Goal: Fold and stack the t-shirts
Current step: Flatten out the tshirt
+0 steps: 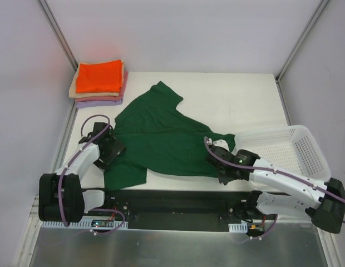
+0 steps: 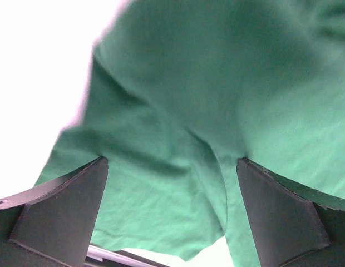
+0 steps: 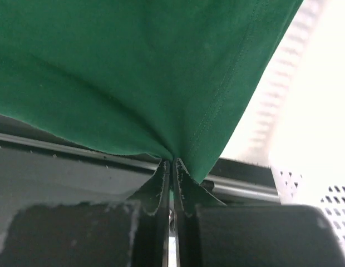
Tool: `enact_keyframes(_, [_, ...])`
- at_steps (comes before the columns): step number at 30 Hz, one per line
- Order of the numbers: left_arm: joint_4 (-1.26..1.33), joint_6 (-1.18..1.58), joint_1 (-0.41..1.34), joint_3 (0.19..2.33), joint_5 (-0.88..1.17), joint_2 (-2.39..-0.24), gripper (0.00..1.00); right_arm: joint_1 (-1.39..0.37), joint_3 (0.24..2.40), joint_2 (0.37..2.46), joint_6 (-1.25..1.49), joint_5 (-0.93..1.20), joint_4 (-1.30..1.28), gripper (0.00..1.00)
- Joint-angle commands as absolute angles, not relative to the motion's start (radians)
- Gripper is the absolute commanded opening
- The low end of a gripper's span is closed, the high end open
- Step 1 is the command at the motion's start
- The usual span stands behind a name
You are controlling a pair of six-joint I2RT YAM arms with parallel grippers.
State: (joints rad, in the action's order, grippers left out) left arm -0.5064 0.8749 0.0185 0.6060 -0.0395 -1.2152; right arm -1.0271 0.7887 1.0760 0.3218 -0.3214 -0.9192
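Observation:
A large dark green t-shirt (image 1: 156, 139) lies spread and rumpled across the middle of the table. My left gripper (image 1: 112, 146) is open at the shirt's left edge; in the left wrist view (image 2: 172, 167) its fingers straddle green cloth (image 2: 178, 111) without closing on it. My right gripper (image 1: 221, 167) is shut on the shirt's lower right edge; in the right wrist view (image 3: 172, 162) the jaws pinch the green hem (image 3: 133, 72). A stack of folded shirts stands at the back left: orange (image 1: 98, 76) on top, beige (image 1: 74, 89), pink (image 1: 124, 83) and lavender (image 1: 97, 103) below.
A white mesh basket (image 1: 289, 147) stands at the right, just behind my right arm. A black strip (image 1: 178, 203) runs along the table's near edge between the arm bases. Metal frame posts rise at the back corners.

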Motion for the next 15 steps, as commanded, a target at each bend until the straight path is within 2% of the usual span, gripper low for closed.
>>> enact_keyframes(1, [-0.587, 0.925, 0.015, 0.610, -0.195, -1.146, 0.99, -1.028, 0.756, 0.971, 0.406, -0.259, -1.124, 0.02])
enact_keyframes(3, [-0.632, 0.940, 0.015, 0.633, -0.239, -1.135, 0.99, -1.026, 0.733, 0.936, 0.426, -0.244, -1.126, 0.06])
enact_keyframes(9, [-0.715, 0.963, 0.015, 0.684, -0.265, -1.059, 0.99, -1.028, 0.738, 0.928, 0.385, -0.183, -1.066, 0.27])
enact_keyframes(15, [-0.724, 0.956, 0.017, 0.747, -0.224, -0.960, 0.99, -1.028, 0.804, 0.891, 0.282, -0.141, -0.970, 0.76])
